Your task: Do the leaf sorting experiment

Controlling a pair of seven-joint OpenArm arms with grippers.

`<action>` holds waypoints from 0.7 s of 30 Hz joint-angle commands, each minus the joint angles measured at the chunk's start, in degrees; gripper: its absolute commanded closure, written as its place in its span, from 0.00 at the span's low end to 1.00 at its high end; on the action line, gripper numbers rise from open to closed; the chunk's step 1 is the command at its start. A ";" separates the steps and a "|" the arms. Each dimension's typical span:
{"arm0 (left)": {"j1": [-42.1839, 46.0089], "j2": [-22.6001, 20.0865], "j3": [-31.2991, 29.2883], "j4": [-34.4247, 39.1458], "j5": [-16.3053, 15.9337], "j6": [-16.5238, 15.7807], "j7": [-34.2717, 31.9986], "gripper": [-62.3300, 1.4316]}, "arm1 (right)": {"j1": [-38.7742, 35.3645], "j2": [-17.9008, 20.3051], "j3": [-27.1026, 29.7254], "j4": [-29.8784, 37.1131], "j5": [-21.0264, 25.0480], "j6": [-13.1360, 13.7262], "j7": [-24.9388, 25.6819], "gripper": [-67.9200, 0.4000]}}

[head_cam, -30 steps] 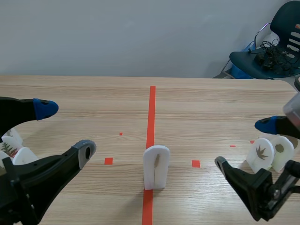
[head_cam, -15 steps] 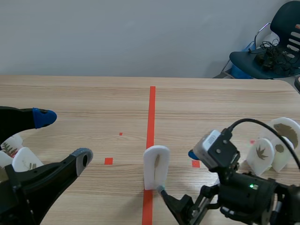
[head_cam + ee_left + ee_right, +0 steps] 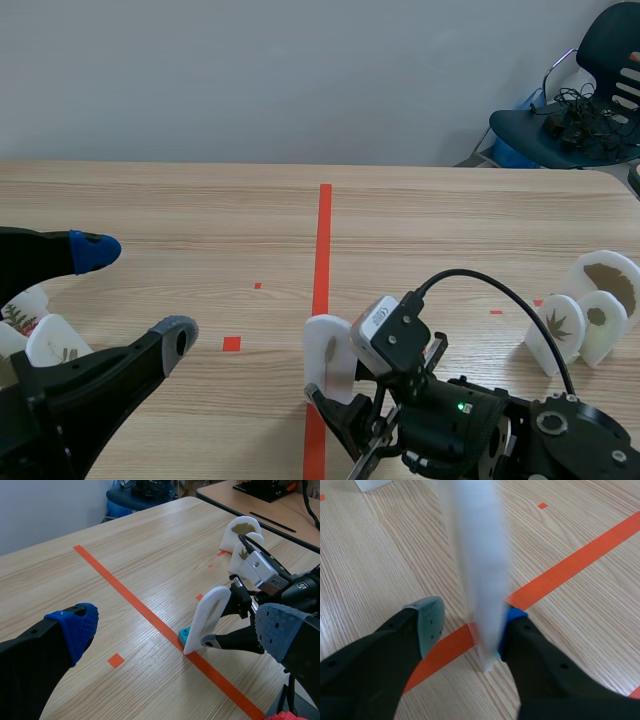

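A white arch-shaped card stands tilted on the red centre line. My right gripper straddles its base. The blue pad touches one face. The grey-green pad stands a small gap off the other face, and the gripper is closing. My left gripper hangs wide open at the left, well apart from the card, with nothing between its fingers.
White leaf cards stand in a group at the right, and more leaf cards sit at the left behind my left arm. A chair with cables stands beyond the table's far right corner.
My right arm swung in from the right to the centre card and narrowed its fingers around it. The card now leans. The left arm barely moved.
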 commanded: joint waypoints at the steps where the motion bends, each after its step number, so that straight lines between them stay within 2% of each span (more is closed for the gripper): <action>1: -0.02 0.15 -0.37 0.39 -0.76 -0.15 -0.81 0.00 | -0.02 0.79 0.63 1.86 0.57 0.02 1.53 0.86; 3: -0.15 0.15 -0.37 0.37 -0.76 -0.15 -0.79 0.00 | -0.02 0.94 0.72 1.95 0.61 0.02 3.74 0.93; 8: -0.20 0.15 -0.37 0.37 -0.76 -0.15 -0.98 0.00 | -2.14 2.32 4.31 6.27 0.72 1.14 4.20 0.93; 15: -0.48 0.15 -0.37 0.35 -0.76 -0.15 -1.07 0.00 | -13.42 3.67 18.14 18.38 5.62 1.11 1.55 0.93; 18: -0.48 0.15 -0.37 0.35 -0.79 -0.17 -1.16 0.00 | -16.68 2.75 23.67 18.99 6.51 1.05 1.29 0.93; 21: -0.48 0.15 -0.37 0.35 -0.81 -0.17 -1.18 0.00 | -17.53 1.05 27.71 17.73 6.51 -0.31 0.61 0.93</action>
